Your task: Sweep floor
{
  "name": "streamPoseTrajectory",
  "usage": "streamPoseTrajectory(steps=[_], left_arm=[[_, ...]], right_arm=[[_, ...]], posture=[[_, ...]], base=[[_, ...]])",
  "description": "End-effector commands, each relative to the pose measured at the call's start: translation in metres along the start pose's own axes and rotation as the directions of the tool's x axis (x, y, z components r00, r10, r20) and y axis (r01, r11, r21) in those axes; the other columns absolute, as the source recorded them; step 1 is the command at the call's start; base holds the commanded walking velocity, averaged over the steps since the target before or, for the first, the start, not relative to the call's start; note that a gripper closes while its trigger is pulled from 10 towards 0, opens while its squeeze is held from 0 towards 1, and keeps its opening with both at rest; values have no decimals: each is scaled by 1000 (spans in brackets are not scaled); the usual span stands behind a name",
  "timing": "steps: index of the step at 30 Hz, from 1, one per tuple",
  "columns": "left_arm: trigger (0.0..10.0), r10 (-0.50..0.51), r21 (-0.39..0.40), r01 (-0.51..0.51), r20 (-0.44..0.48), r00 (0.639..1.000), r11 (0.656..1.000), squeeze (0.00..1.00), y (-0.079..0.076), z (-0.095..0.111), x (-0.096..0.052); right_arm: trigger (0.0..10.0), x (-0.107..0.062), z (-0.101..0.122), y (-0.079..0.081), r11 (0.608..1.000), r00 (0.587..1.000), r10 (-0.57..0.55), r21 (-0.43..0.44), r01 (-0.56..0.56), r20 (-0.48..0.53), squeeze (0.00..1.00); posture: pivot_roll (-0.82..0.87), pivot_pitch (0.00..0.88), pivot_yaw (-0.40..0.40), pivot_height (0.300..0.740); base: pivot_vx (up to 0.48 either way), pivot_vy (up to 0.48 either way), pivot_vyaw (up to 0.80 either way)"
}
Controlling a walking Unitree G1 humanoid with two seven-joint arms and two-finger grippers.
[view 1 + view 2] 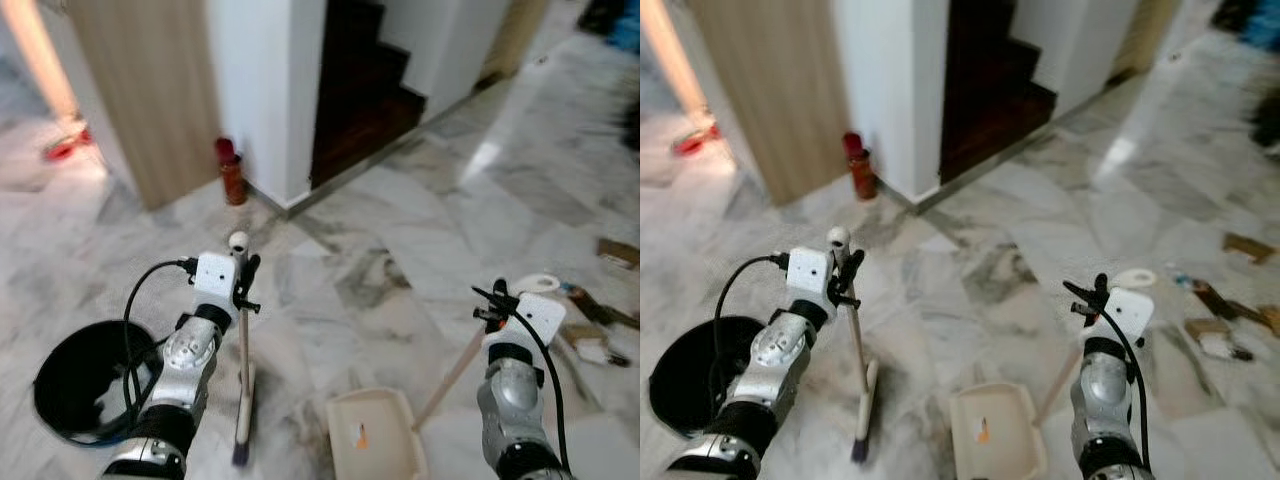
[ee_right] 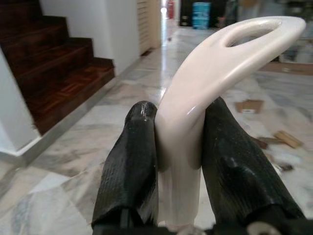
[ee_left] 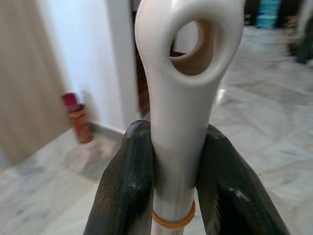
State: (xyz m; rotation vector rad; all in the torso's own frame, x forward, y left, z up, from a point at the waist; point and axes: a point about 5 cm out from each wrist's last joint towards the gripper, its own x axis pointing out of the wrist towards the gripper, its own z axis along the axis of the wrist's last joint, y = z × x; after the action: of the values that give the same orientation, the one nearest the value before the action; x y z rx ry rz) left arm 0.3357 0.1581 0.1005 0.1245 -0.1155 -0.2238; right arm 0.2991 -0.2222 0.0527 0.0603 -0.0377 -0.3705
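Cream plastic broom [image 1: 243, 372], upright on the grey marble floor [image 1: 400, 230], is clamped near its looped handle top by the left gripper [image 1: 243, 282]. The cream dustpan [image 1: 374, 432] just beside it is held by its long handle in the right gripper [image 1: 492, 305]. A round black bin [image 1: 82, 382] sits left; cardboard scraps [image 1: 592, 338] lie right.

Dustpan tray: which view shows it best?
Left eye view: the dustpan tray lies open on the marble floor, orange scrap inside. Right eye view shows the same, similarly cropped. Right wrist view gives just its handle, clamped in the right gripper.
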Motion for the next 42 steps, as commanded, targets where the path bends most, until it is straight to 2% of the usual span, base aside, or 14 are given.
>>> streamPoseTrajectory(steps=[1, 12, 21, 30, 42], left_arm=[[10000, -8, 8, 8, 11, 1000, 1000, 0, 1, 5, 5], [10000, -25, -1, 25, 11, 1000, 1000, 0, -6, 4, 7], [10000, -9, -14, 9, 22, 1000, 1000, 0, -2, 3, 2], [10000, -9, -10, 9, 18, 1000, 1000, 0, -3, 0, -1], [10000, -14, -18, 14, 6, 1000, 1000, 0, -5, -1, 3]], right_arm=[[10000, 1, 5, 3, 1000, 999, 4, 7, -4, 34, 0], [10000, -8, -3, 3, 1000, 1000, 9, 8, -9, 20, 0], [10000, -5, 0, 7, 999, 999, 35, -1, -35, 26, 0], [10000, -10, -3, 10, 998, 998, 61, -4, -61, 26, 0], [10000, -10, 1, 13, 998, 997, 65, 1, -65, 52, 0]], posture=[[150, 70, -22, 740], [136, 56, -27, 740], [144, 41, -36, 740], [137, 25, -36, 740], [122, 0, -30, 740]], base=[[0, 0, -800], [0, 0, -800], [0, 0, -800], [0, 0, -800], [0, 0, -33]])
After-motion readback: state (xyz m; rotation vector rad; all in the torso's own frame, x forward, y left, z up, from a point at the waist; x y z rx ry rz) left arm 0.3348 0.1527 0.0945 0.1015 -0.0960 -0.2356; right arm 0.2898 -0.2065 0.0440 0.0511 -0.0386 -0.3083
